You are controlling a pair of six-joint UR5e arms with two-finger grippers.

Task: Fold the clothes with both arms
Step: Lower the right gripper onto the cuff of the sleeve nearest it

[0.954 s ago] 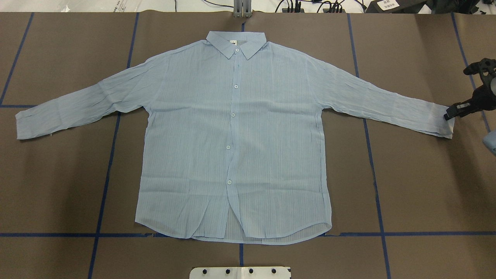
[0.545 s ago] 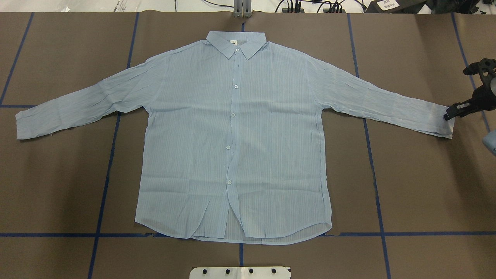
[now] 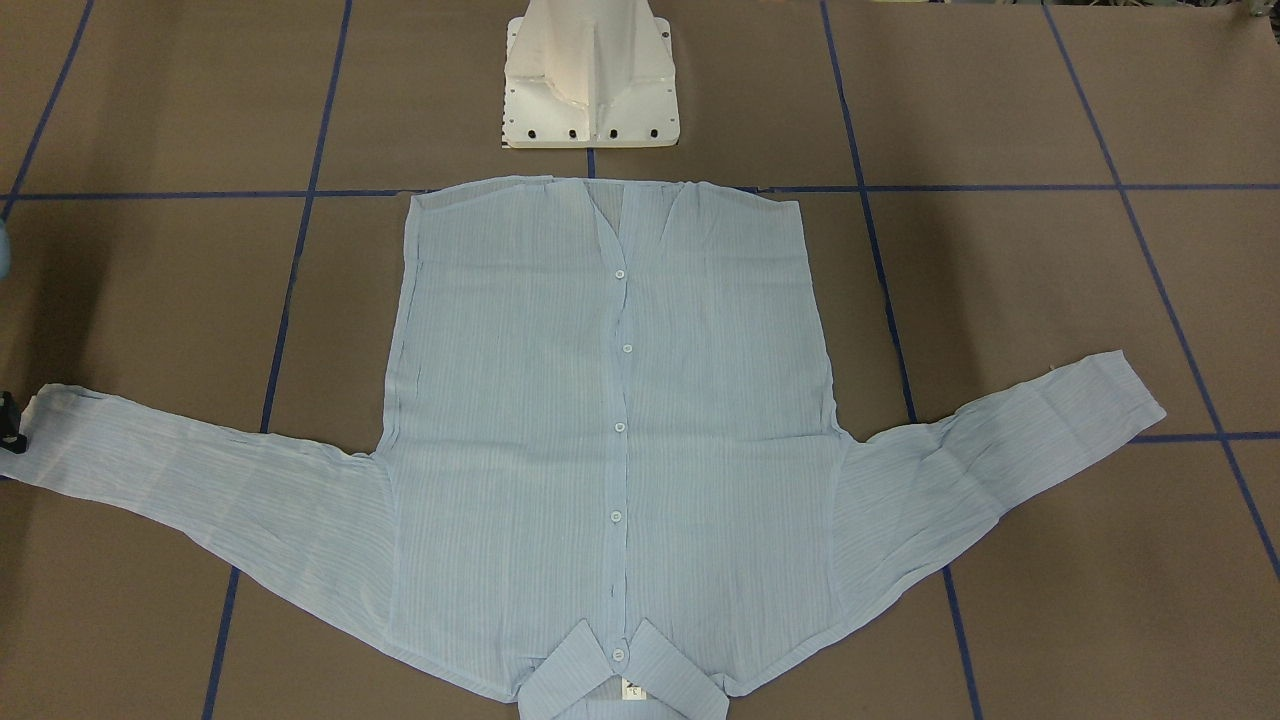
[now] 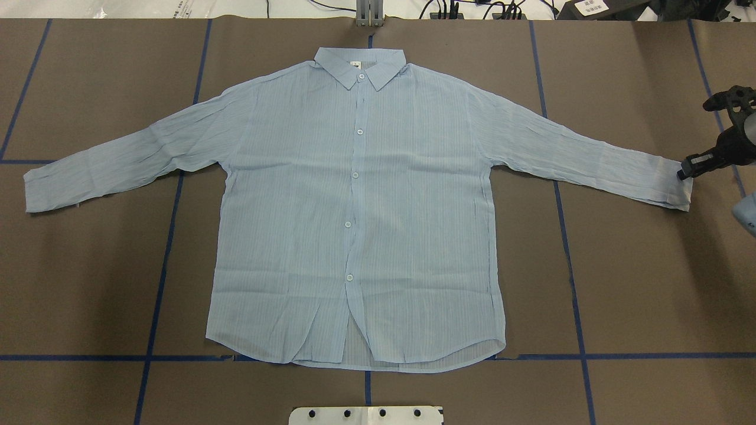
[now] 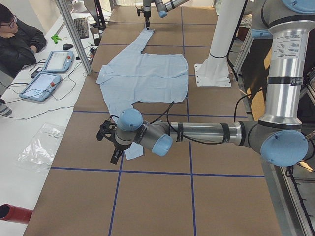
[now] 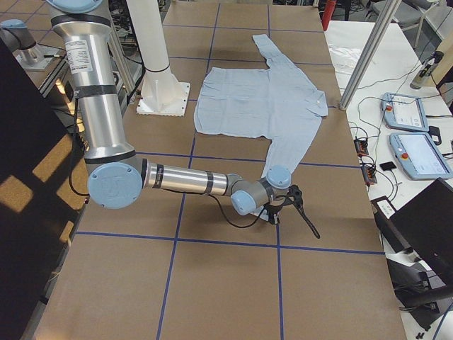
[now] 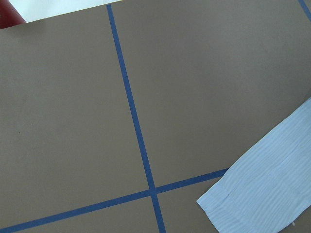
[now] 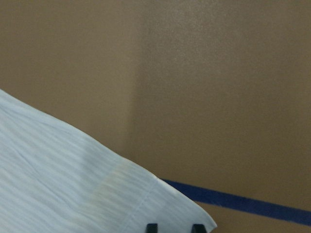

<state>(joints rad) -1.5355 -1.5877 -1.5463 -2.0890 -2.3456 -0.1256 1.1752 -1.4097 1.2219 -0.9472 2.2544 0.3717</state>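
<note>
The light blue shirt (image 4: 354, 206) lies flat and buttoned on the brown table, collar (image 4: 360, 65) at the far side and both sleeves spread out. My right gripper (image 4: 685, 171) is at the cuff of the sleeve on that side. In the right wrist view its two fingertips (image 8: 152, 227) stand apart over the cuff's corner, closing. My left gripper (image 5: 112, 147) shows only in the exterior left view, beside the other cuff (image 5: 133, 152), and I cannot tell its state. The left wrist view holds mainly that cuff (image 7: 257, 194) and table.
The white pedestal base (image 3: 590, 80) stands just behind the shirt's hem. Blue tape lines (image 4: 165, 236) grid the brown table cover. A person (image 5: 17, 39) sits at a side desk with tablets (image 5: 42, 83). A plastic bag (image 5: 39, 147) lies there too.
My right gripper has shifted slightly toward the far side at the cuff. The shirt lies as before.
</note>
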